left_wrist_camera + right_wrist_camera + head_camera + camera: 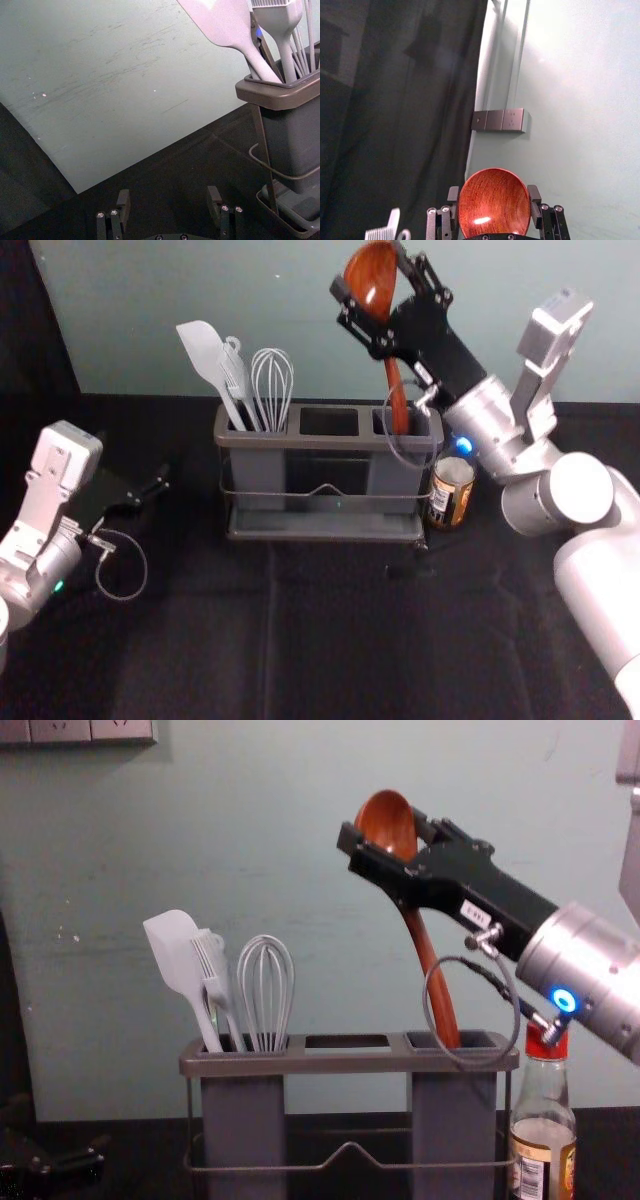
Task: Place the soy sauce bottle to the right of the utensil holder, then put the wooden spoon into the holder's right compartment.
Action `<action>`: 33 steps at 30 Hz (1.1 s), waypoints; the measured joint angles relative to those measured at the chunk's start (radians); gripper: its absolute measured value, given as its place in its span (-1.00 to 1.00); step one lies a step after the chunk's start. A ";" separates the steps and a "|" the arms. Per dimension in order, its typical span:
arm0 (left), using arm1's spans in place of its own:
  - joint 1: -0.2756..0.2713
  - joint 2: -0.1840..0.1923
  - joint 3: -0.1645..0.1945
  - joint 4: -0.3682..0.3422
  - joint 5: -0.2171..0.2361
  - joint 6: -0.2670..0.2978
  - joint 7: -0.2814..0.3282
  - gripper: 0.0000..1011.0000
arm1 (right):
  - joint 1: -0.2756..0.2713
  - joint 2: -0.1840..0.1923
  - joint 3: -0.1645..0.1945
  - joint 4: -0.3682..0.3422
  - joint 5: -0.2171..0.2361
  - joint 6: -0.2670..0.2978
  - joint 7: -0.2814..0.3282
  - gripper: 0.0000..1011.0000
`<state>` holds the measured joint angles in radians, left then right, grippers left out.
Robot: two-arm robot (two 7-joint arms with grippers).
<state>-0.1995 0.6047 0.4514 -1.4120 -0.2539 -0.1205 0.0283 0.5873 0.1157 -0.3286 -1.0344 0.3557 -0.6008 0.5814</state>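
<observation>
Upper right, my right gripper (369, 270) pinches a glossy, red-brown wooden spoon (371, 288) by its bowl: likely light, stiff, slippery. My left gripper (169, 193) idles, spread, at head-view left.

seems a robot lab: left arm (45, 565) at the head view's left, right arm (575, 488) at its right, black-draped table (350, 650), plain wall (200, 290) behind.

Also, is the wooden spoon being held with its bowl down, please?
No, the spoon has its bowl up in the right gripper, with its handle down in the right compartment.
</observation>
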 joint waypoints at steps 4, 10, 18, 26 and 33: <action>0.000 0.000 0.000 0.000 0.000 0.000 0.000 0.99 | -0.015 -0.006 0.005 0.030 -0.003 -0.025 0.006 0.66; 0.000 0.000 0.000 0.000 0.000 0.000 0.000 0.99 | -0.040 -0.008 0.011 0.044 -0.011 -0.036 0.006 0.66; 0.000 0.000 0.000 0.000 0.000 0.000 0.000 0.99 | -0.067 -0.010 0.021 0.056 -0.015 -0.046 0.006 0.66; 0.000 0.000 0.000 0.000 0.000 0.000 0.000 0.99 | -0.085 -0.014 0.032 0.068 -0.018 -0.060 0.008 0.66; 0.000 0.000 0.000 0.000 0.000 0.000 0.000 0.99 | -0.094 -0.015 0.038 0.077 -0.021 -0.065 0.010 0.66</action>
<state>-0.1995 0.6047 0.4514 -1.4120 -0.2539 -0.1205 0.0283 0.4932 0.1008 -0.2905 -0.9571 0.3351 -0.6658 0.5911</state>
